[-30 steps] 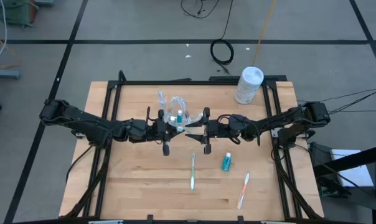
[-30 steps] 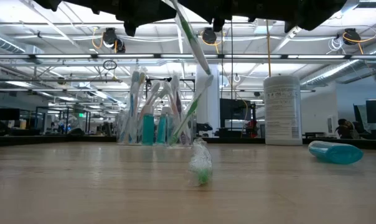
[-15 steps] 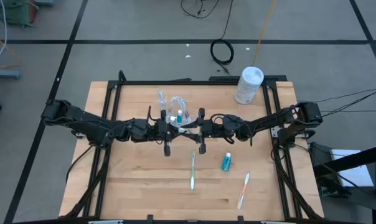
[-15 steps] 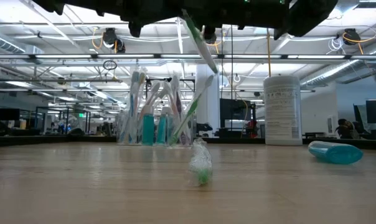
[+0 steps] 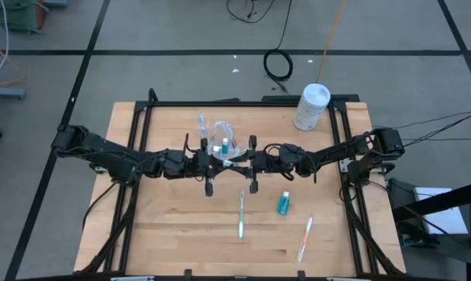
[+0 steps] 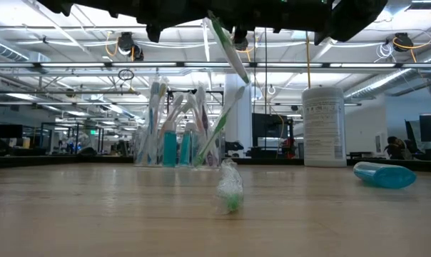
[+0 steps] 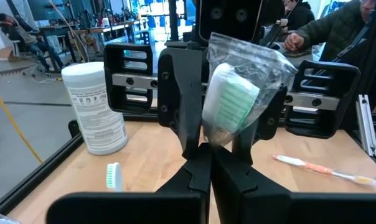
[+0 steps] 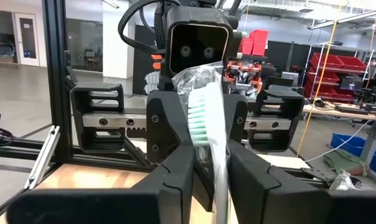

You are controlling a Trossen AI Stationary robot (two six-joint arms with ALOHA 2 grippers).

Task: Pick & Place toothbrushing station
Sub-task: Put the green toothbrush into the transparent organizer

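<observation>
A white toothbrush with green bristles in a clear wrap point(image 5: 231, 161) is held above the table's middle between my two grippers; it shows slanted in the low view point(image 6: 230, 53). My left gripper point(image 5: 224, 163) is shut on it. My right gripper point(image 5: 237, 163) faces the left one, and its closing fingers stand on either side of the brush's handle point(image 8: 221, 186). The clear cup point(image 5: 224, 141) with toothbrushes and blue tubes stands on its base just beyond them. A green toothbrush point(image 5: 241, 215), a blue tube point(image 5: 284, 204) and an orange toothbrush point(image 5: 306, 239) lie flat nearer. My left gripper pinches the wrapped toothbrush just below its bristle head point(image 7: 214, 142) between its two fingers. The fingers come level from the table's left. The brush sits slanted in the hold, clear of the table. My right gripper: I cannot tell whether its fingers point(image 8: 175, 180) touch the handle.
A white canister point(image 5: 312, 106) stands at the far right of the table, also in the left wrist view point(image 7: 94, 106). Black frame rails point(image 5: 220, 102) run along the table's edges. People sit in the room beyond point(image 7: 337, 37).
My right gripper has gone toward the table's left, up to my left gripper, until its fingers stand around the held toothbrush. The brush has shifted a little in the low view and stays slanted, clear of the table. In the last half second only my right gripper's fingers have moved, closing.
</observation>
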